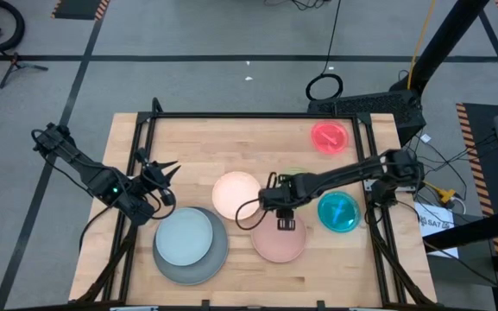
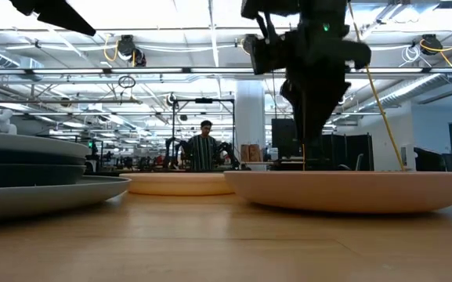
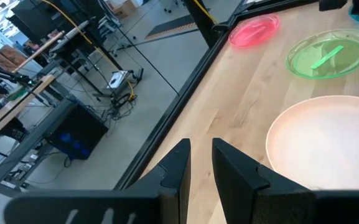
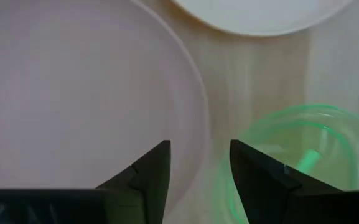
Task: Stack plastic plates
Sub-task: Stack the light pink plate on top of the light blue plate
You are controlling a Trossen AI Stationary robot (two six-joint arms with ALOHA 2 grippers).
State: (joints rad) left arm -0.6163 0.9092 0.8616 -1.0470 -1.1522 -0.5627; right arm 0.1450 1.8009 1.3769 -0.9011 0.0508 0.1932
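Note:
A stack sits near the table's near-left: a light blue plate (image 1: pixel 184 236) on top, dark plates (image 2: pixel 22 168) under it, a large grey plate (image 1: pixel 214 259) at the bottom. The cream plate (image 1: pixel 235 194), salmon pink plate (image 1: pixel 279 242), teal plate (image 1: pixel 339 212) and red plate (image 1: pixel 330 136) lie flat and apart. The green plate (image 4: pixel 300 146) lies under my right arm. My right gripper (image 4: pixel 199 158) is open, pointing down over the pink plate's far rim (image 4: pixel 199 118), one finger on each side. My left gripper (image 1: pixel 160 173) waits open by a narrow gap at the left. My right gripper stands astride the pink plate's far rim (image 2: pixel 312 171), coming from above. I cannot tell whether a finger touches the rim. The plate lies flat on the table.
A black frame rail (image 1: pixel 257 115) runs along the table's far edge and down both sides. The green plate lies close beside the pink one, and the cream plate (image 4: pixel 260 9) is just to the left of them. Bare wood lies at the far-left part of the table (image 1: pixel 188 142).

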